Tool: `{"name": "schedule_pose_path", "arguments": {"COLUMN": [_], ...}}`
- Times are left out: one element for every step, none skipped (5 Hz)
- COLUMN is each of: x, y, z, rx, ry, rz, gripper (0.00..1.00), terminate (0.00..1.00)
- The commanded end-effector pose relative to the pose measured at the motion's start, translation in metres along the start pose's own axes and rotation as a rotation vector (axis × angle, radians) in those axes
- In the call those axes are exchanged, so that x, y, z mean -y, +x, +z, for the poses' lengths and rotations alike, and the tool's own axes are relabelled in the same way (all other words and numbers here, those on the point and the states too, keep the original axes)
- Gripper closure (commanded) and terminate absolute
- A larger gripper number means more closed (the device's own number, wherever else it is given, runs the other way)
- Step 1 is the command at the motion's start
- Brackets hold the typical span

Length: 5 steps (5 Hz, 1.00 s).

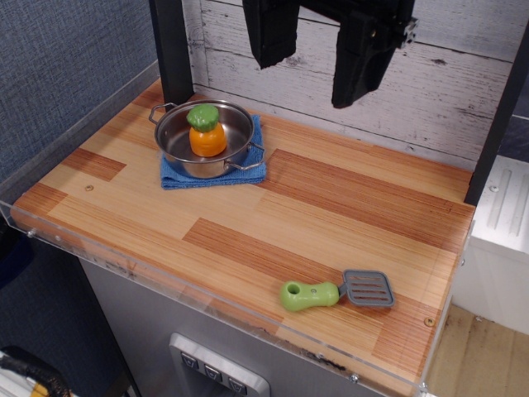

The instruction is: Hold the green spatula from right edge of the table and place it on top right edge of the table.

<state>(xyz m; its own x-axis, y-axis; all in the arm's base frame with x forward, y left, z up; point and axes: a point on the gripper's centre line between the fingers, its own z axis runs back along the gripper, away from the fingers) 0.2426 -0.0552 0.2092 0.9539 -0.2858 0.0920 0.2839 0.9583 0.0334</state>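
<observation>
Gripper: raised above the bench's back edge, fingers apart, holding nothing.
Green spatula: flat on the bench near its front right corner, blade pointing right.

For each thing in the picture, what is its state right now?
gripper: raised above the table, open, holding nothing
green spatula: lying flat near the table's front right edge, untouched
pot: upright on the blue cloth, no lid
orange toy vegetable: standing inside the pot
blue cloth: folded under the pot

Soft even light, mild blur
</observation>
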Motion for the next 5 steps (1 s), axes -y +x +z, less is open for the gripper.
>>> {"name": "schedule_pose_path", "arguments": {"x": [0.000, 0.006, 0.008, 0.007, 0.007], "y": [0.000, -0.001, -0.006, -0.017, -0.030], "z": [0.000, 0.000, 0.000, -0.007, -0.021], "rx": [0.000, 0.012, 0.016, 0.004, 0.011], "ry": [0.000, 0.014, 0.040, 0.079, 0.095], "rz": [0.000, -0.124, -0.186, -0.264, -0.298], "gripper": [0.00, 0.00, 0.00, 0.00, 0.00], "terminate": [0.00, 0.00, 0.00, 0.00, 0.00]}}
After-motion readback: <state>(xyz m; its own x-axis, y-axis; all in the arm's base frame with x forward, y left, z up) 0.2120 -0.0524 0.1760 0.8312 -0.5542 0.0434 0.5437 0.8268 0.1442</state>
